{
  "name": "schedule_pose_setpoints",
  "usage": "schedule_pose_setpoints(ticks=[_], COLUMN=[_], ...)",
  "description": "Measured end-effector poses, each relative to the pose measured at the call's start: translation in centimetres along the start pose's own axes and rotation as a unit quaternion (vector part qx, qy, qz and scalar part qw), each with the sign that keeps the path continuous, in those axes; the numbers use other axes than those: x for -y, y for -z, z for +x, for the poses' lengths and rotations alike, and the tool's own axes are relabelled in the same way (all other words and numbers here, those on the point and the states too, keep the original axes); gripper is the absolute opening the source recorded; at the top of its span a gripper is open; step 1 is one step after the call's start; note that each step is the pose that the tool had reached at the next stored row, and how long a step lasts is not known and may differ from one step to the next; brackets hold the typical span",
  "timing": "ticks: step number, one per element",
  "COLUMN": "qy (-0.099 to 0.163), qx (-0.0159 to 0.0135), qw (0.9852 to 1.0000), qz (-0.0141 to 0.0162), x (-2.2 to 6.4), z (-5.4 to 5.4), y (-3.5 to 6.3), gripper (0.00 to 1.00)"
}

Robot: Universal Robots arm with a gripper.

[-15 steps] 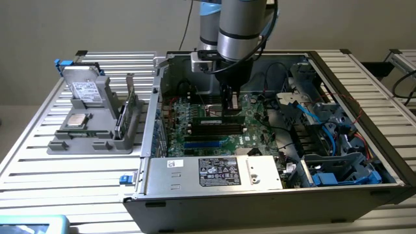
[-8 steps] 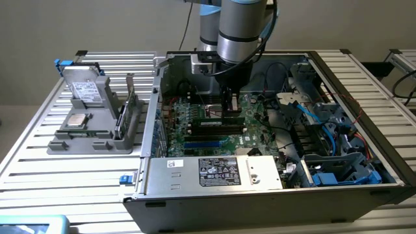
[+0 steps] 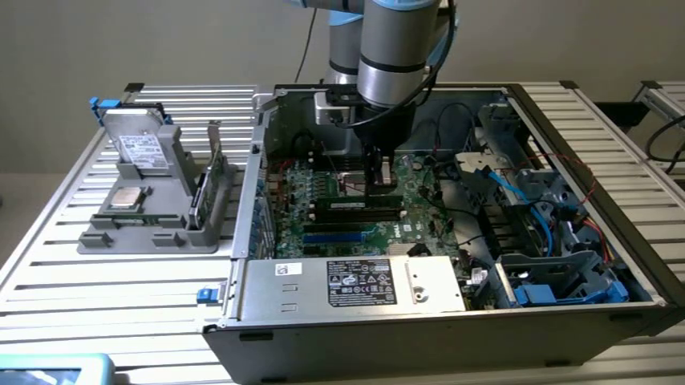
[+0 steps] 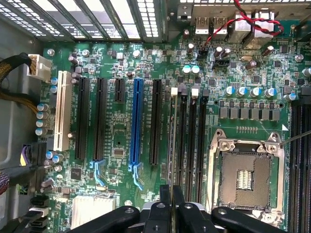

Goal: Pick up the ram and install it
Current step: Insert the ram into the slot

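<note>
Pinching the ram edge-on, the hand hangs above the motherboard.

The exterior view looks down at an angle from beyond the open computer case on the slatted table, taking in the whole case, while the wrist view faces straight down past the gripper, close above the motherboard that both share.

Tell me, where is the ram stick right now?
The ram is inside the computer case, held edge-on in the gripper at the black memory slots, next to the empty silver processor socket.
</note>
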State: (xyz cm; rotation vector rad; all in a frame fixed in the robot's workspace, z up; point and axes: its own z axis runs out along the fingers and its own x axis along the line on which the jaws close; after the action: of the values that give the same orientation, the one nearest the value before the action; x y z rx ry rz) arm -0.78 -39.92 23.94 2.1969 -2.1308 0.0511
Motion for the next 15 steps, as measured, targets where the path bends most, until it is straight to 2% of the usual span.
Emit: schedule_pose_setpoints(ticks=[4,10,15], qy=[0.000,0.000,0.000], qx=[-0.0025,-0.0102,-0.0110], qw=[1.0000,0.9999,0.9999], qz=[0.0000,0.0001,0.0001], x=[0.00,0.00,0.01], z=[-0.02,-0.19,-0.22], y=[-0.19,-0.39,-0.41], gripper=[0.13,0.13,0.13])
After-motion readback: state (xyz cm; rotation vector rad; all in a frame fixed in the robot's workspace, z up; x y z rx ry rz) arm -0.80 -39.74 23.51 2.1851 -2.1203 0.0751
